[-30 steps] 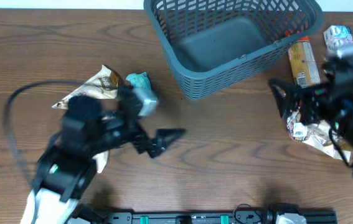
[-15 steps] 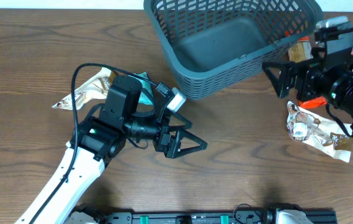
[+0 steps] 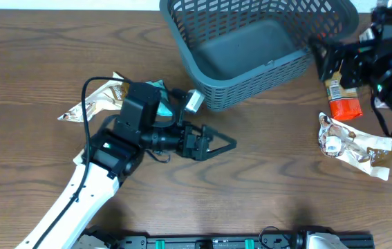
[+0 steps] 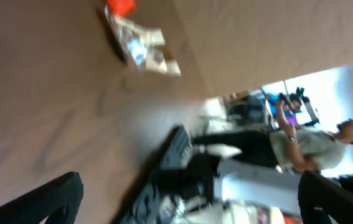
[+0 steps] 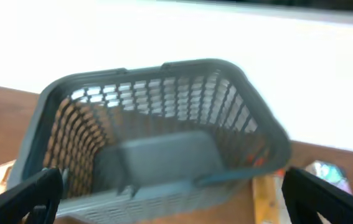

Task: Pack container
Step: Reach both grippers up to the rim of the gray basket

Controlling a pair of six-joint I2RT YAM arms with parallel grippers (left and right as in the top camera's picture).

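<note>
The container (image 3: 244,88) is a large grey-blue plastic basket, upright with its mouth facing up. It sits at about 1 o'clock in the overhead view, and the top edge of the picture cuts off its far side. The walls are a lattice of small slots under a thick, smooth, rounded rim, and they flare outward from a solid, matte floor. It is rectangular with rounded corners. Its long axis runs from about 8 o'clock to 2 o'clock, with one corner turned toward 7 o'clock. In the right wrist view the container (image 5: 145,102) fills the middle of the picture, and a yellow packet shows at its 4 o'clock corner.

The table (image 3: 285,187) is brown wood with a streaked grain.

The right gripper (image 3: 325,61) hangs at the basket's 3 o'clock end. Its wrist view shows the jaws spread wide with nothing between them. Just below it lies an orange-and-yellow packet (image 3: 341,98), close beside the basket wall. A crinkled silver foil packet (image 3: 353,146) lies at 5 o'clock from the basket, apart from it.

The left gripper (image 3: 220,143) is at 7 o'clock from the basket, pointing toward 3 o'clock above bare wood. Its jaws are also wide apart and hold nothing. Behind the left arm, at 9 o'clock, are a teal packet (image 3: 155,88) and a creased brown-and-silver packet (image 3: 95,105). The left wrist view is blurred.
</note>
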